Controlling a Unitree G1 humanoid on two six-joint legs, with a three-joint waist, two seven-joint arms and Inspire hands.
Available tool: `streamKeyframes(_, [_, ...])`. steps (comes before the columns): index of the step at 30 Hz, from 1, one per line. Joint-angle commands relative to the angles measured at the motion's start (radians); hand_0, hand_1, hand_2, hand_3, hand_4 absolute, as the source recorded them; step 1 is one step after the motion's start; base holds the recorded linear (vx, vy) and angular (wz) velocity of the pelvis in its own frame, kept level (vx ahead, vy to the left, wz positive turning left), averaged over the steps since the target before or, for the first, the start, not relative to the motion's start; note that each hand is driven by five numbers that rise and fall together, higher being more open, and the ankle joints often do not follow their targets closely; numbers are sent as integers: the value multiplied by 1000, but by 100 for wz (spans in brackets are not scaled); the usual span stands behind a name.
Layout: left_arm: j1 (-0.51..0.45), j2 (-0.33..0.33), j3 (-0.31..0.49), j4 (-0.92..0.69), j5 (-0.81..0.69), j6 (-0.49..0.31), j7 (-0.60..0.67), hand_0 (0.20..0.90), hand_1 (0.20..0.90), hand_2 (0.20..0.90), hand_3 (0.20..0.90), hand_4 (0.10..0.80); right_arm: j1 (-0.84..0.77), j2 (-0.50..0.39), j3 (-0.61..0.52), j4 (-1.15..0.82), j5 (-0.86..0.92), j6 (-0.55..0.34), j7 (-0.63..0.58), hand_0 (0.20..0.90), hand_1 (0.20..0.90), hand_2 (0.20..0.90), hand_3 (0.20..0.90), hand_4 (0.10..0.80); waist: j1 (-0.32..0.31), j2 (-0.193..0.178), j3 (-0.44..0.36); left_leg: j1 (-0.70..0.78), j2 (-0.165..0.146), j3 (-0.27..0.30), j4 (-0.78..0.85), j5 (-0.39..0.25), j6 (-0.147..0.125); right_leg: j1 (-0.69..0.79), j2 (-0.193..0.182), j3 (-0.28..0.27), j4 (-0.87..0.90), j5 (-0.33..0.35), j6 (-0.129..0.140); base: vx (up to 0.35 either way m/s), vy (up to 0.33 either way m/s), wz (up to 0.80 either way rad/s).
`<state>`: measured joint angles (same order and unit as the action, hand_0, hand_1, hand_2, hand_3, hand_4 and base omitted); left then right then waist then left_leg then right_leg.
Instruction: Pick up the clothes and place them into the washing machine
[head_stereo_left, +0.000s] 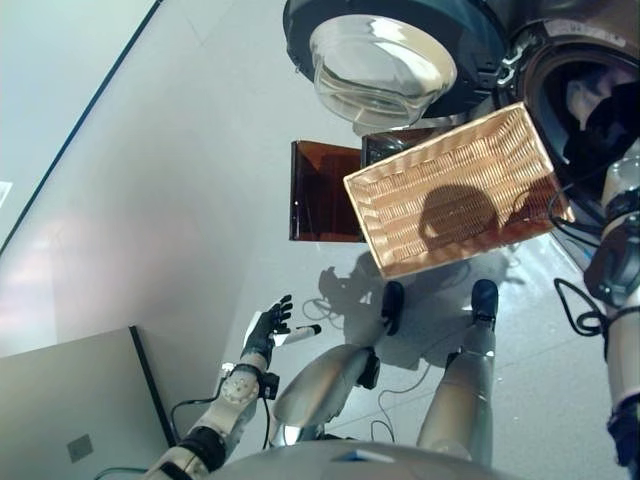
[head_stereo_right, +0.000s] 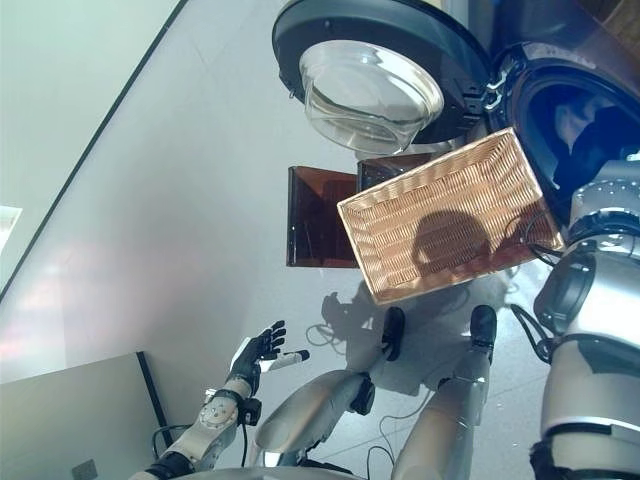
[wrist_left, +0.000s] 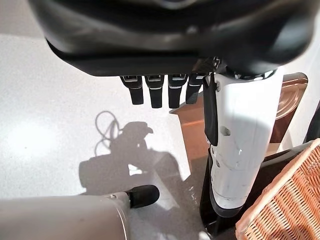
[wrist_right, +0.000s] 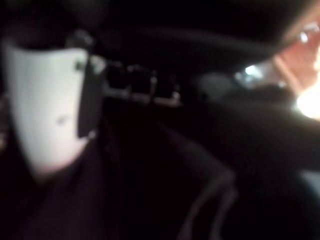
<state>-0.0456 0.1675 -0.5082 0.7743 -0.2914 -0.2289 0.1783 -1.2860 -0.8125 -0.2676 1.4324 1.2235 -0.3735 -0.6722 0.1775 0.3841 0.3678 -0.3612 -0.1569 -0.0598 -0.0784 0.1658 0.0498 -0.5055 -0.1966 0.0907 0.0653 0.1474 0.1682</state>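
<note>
The washing machine's drum (head_stereo_left: 590, 100) is open at the upper right, its round glass door (head_stereo_left: 385, 65) swung out to the left. My right arm reaches into the drum, and the eye views hide the right hand inside it. In the right wrist view the right hand (wrist_right: 45, 100) is in the dark drum over dark cloth (wrist_right: 150, 190); its grip is unreadable. A wicker basket (head_stereo_left: 455, 190) in front of the machine holds no clothes. My left hand (head_stereo_left: 270, 325) hangs low at the left, open and holding nothing, fingers (wrist_left: 160, 90) straight.
A translucent brown stand (head_stereo_left: 322, 190) sits under and to the left of the basket. A grey cabinet (head_stereo_left: 70, 410) fills the lower left corner. A dark line (head_stereo_left: 80, 130) runs across the glossy floor at the far left.
</note>
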Motion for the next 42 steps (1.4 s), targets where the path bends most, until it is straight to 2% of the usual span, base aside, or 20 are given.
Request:
streamKeyframes(1, [21, 58, -7, -6, -21, -38, 47, 900, 900, 900, 900, 800, -211, -251, 212, -157, -121, -132, -46, 200, 200, 200, 200, 300, -28, 28, -68, -14, 36, -27, -9, -21, -97, -17, 67, -28, 150, -168, -83, 6, 21, -4])
streamKeyframes(5, [31, 63, 2, -3, -10, -39, 64, 900, 900, 900, 900, 800, -216, -269, 244, -169, -296, -91, -201, 200, 200, 200, 200, 300, -31, 27, -77, -14, 35, -26, -9, -22, -95, -13, 68, -25, 145, -168, -85, 0, 0, 0])
streamKeyframes(7, [34, 59, 9, -7, -4, -46, 71, 900, 900, 900, 900, 800, -200, -273, 262, -190, -378, -49, -235, 200, 200, 200, 200, 300, -34, 24, -75, -14, 37, -26, -9, -22, -94, -15, 68, -25, 145, -166, -85, -5, 4, -2])
streamKeyframes(11, [38, 64, 14, -20, -4, -53, 76, 900, 900, 900, 900, 800, -199, -276, 271, -190, -395, -41, -249, 200, 200, 200, 200, 300, -35, 21, -74, -14, 38, -28, -9, -20, -94, -15, 69, -25, 145, -164, -86, 0, 0, 0])
streamKeyframes(18, [43, 68, 25, -21, -6, -51, 80, 900, 900, 900, 900, 800, -205, -280, 281, -146, -362, -18, -223, 200, 200, 200, 200, 300, -44, 8, -74, -13, 41, -24, -9, -21, -94, -14, 74, -24, 142, -163, -89, -1, 4, -3])
streamKeyframes(26, [55, 66, 37, -39, -29, -64, 58, 900, 900, 900, 900, 800, -180, -283, 341, -156, -340, 16, -57, 200, 200, 200, 200, 300, -63, -7, -49, -12, 48, -1, -8, -27, -96, -23, 88, -6, 149, -162, -89, -4, -11, -13])
streamKeyframes(31, [59, 74, 23, -84, -45, -67, 33, 900, 900, 900, 900, 800, -178, -279, 331, -153, -328, 13, -34, 200, 200, 200, 200, 300, -65, 7, -26, -15, 54, 13, -7, -24, -99, -40, 91, 8, 172, -175, -92, -3, -57, -3])
streamKeyframes(38, [65, 89, -6, -145, -48, -68, 11, 900, 900, 900, 900, 800, -203, -306, 333, -161, -349, 8, -69, 200, 200, 200, 200, 300, -73, 41, -7, -25, 57, 18, -8, -14, -115, -69, 98, 5, 217, -201, -103, 42, -65, 9])
streamKeyframes(42, [60, 90, -21, -160, -46, -67, 7, 900, 900, 900, 900, 800, -236, -329, 359, -160, -368, 14, -87, 200, 200, 200, 200, 300, -76, 46, -7, -34, 56, 19, -9, -12, -121, -86, 99, 8, 229, -208, -106, 44, -53, 7])
